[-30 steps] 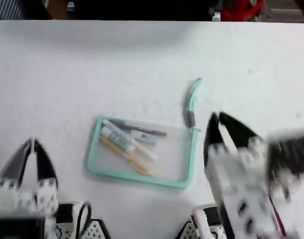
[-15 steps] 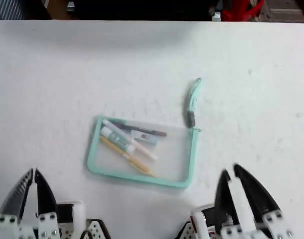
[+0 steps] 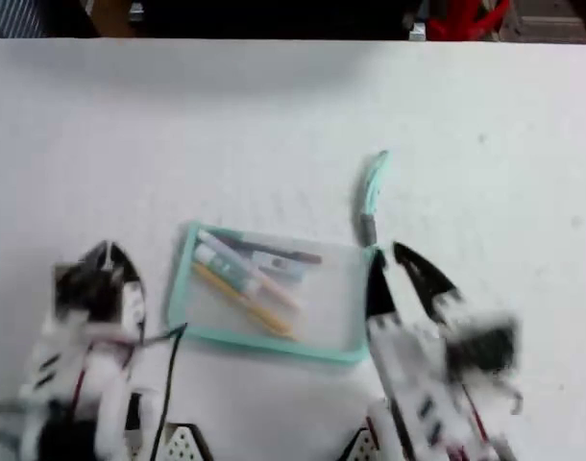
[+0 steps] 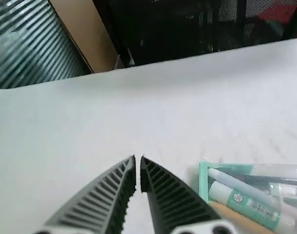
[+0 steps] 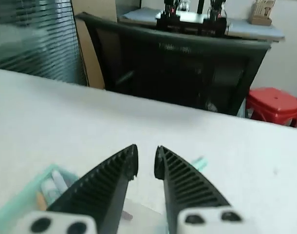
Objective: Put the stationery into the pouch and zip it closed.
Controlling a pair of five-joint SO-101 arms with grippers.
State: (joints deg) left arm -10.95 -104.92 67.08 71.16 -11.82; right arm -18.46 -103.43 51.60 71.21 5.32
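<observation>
Lying flat, clear pouch (image 3: pixel 331 298) (mint-green trim) holds pens (image 3: pixel 243 279).

Surface (image 3: pixel 274 115): plain white. Pouch (image 3: pixel 324 300): clear film body, mint-green border all round. Strap (image 3: pixel 373 182): mint green, dark grey at the end nearest the pouch. Contents of the pouch: tube (image 3: pixel 226 268), white with teal label; pencil (image 3: pixel 245 302), yellow-orange; pen (image 3: pixel 276 252), dark, near black; small piece (image 3: pixel 280 268), pale blue. Left claw (image 4: pixel 138 158): black fingers, ribbed in fine crosswise ridges, white housing. Right claw (image 5: pixel 145 148): same black ribbed fingers, white housing. Beyond the surface's far edge: chair (image 5: pixel 177 73), black mesh; stool (image 5: pixel 275 105), red; blinds (image 5: pixel 27 44), grey-green horizontal stripes; panel (image 4: pixel 90 34), tan.
</observation>
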